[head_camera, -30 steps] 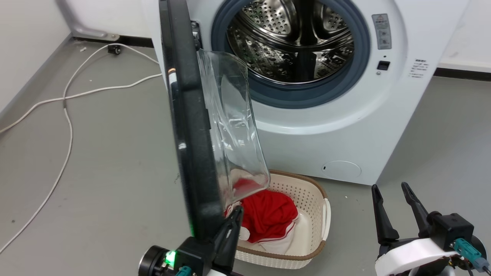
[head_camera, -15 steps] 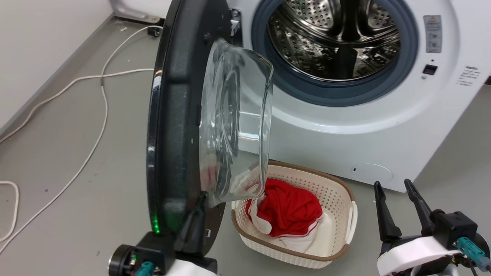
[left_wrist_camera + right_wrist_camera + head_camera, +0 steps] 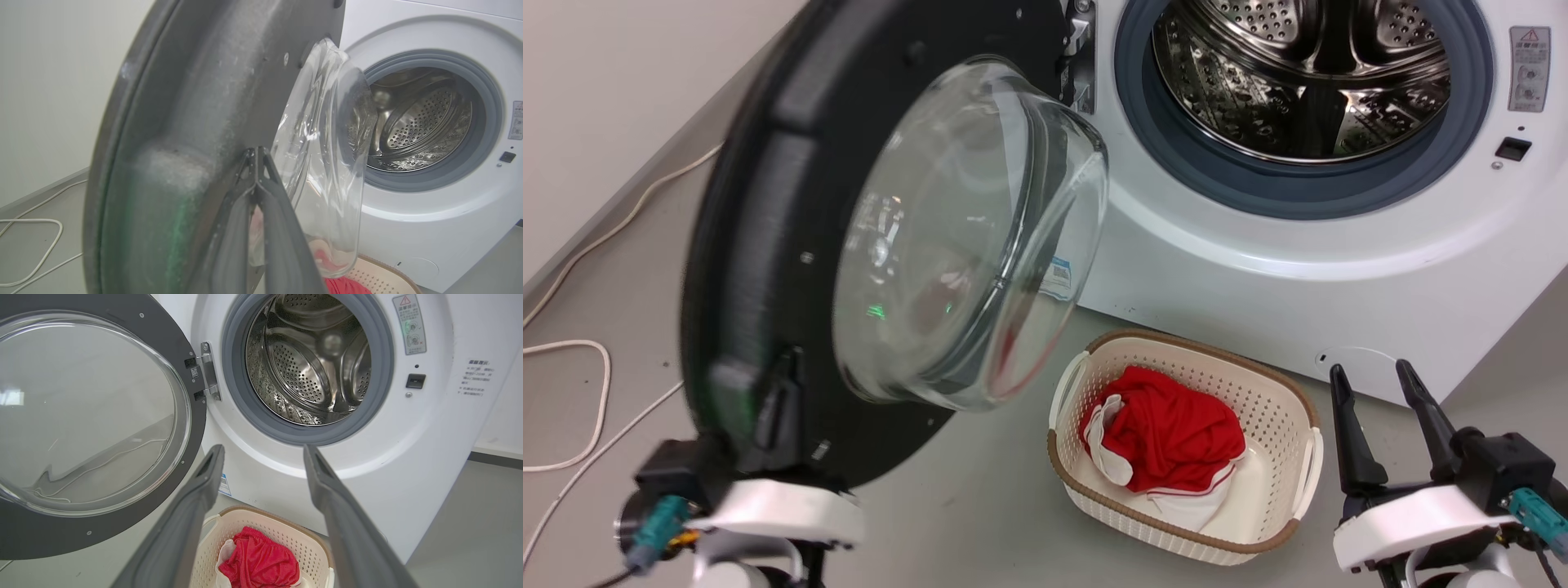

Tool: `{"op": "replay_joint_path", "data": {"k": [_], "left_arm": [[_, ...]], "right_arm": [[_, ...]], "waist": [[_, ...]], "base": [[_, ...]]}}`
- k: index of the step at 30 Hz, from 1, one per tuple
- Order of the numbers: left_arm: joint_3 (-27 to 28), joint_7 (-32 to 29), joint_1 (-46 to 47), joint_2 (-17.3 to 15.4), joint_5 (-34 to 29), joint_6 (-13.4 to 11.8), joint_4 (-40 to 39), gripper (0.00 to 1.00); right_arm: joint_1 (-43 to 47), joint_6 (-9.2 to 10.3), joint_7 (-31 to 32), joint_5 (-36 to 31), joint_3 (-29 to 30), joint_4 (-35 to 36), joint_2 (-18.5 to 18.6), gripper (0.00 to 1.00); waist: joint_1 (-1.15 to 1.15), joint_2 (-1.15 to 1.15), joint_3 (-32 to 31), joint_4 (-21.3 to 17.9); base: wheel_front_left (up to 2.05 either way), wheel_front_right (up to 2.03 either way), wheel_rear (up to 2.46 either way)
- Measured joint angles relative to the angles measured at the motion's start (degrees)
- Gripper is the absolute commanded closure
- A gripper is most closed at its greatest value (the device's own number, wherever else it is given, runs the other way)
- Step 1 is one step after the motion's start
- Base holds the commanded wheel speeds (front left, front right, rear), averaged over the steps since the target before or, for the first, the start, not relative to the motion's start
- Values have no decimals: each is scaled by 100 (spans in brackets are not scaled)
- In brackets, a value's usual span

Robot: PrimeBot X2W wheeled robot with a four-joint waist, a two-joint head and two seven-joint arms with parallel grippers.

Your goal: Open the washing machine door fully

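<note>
The large round glossy black washing machine door (image 3: 760, 245) stands swung wide at 9 o'clock of the big white washing machine (image 3: 1258, 269). The left gripper (image 3: 256, 152) has its 2 fingertips pinched together against the door's inner face. At 5 o'clock the right gripper (image 3: 1370, 371) is spread and empty.

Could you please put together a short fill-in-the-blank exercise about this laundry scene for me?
1. In the head view, the washing machine door is hinged on the ___ side of the drum opening.
2. The cream basket holds a ___ garment.
3. The right gripper has its fingers ___, holding nothing.
Missing words: left; red; open.
</note>
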State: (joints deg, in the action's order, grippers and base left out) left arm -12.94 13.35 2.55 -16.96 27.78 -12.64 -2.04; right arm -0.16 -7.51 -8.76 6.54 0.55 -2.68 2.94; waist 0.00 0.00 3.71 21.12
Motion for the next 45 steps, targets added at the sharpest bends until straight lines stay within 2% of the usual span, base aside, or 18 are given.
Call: {"op": "replay_joint_path", "data": {"k": [13,22,28,31,36,45], "left_arm": [[1024,126,950,-600,437,396,1399,100],[1434,147,1427,-1057,536,611,2160,100],[1430,154,1591,-1188,514,720,2472,100],[1415,154,1588,-1182,453,725,2463,100],[1315,155,1283,-1111,178,536,2128,100],[915,119,324,-788,-255,145,716,100]], "right_arm": [[-225,0,156,-131,24,100,-1,0],[-313,0,180,-167,25,126,-1,0],[-328,0,197,-190,55,122,-2,0],[-330,0,172,-186,56,109,-2,0],[-327,0,100,-143,75,64,-1,0],[-206,0,42,-87,5,-10,-2,0]], "waist": [[0,0,347,-125],[0,0,526,-332],[1,0,539,-389],[1,0,511,-422],[1,0,418,-493],[0,0,125,-710]], "base": [[0,0,0],[0,0,0],[0,0,0],[0,0,0],[0,0,0],[0,0,0]]}}
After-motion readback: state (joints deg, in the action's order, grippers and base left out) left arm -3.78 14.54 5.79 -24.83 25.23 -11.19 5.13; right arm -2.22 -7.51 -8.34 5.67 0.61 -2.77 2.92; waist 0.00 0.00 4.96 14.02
